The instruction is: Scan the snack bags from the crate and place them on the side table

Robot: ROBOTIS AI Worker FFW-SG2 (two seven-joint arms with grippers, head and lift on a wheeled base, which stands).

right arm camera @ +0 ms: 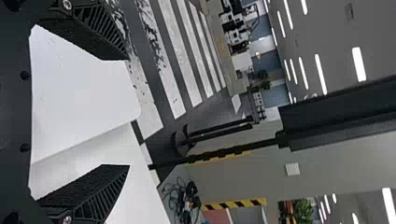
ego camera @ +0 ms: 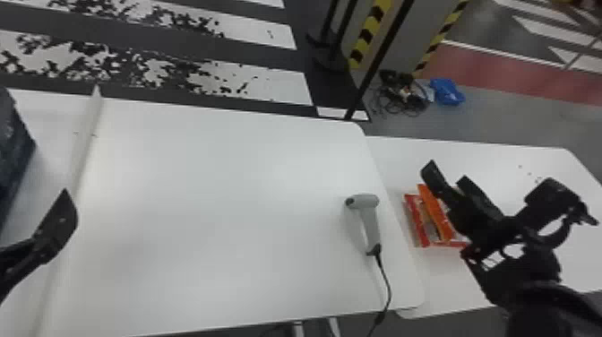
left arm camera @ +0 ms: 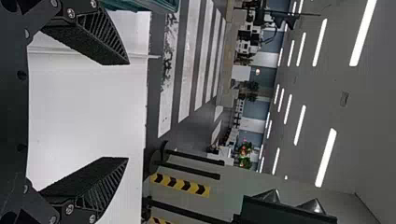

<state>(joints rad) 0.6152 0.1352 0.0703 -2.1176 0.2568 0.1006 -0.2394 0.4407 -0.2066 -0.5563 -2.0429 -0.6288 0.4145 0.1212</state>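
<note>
Red and orange snack bags (ego camera: 432, 219) lie in a small pile on the side table (ego camera: 528, 161), beside the main table's right edge. My right gripper (ego camera: 449, 180) is above and partly in front of them. In the right wrist view, the right gripper (right arm camera: 128, 113) is open, its fingers wide apart around nothing. At the head view's left edge is my left gripper (ego camera: 56, 226), near the dark blue crate (ego camera: 13, 152). The left wrist view has the left gripper (left arm camera: 128, 111) open and holding nothing. A grey scanner (ego camera: 368, 222) rests near the main table's right side.
The white main table (ego camera: 224, 188) has a raised pale strip (ego camera: 87, 134) along its left part. From the scanner, a black cable (ego camera: 386, 287) runs over the front edge. Beyond the tables are a thin black post (ego camera: 376, 67) and loose cables on the floor.
</note>
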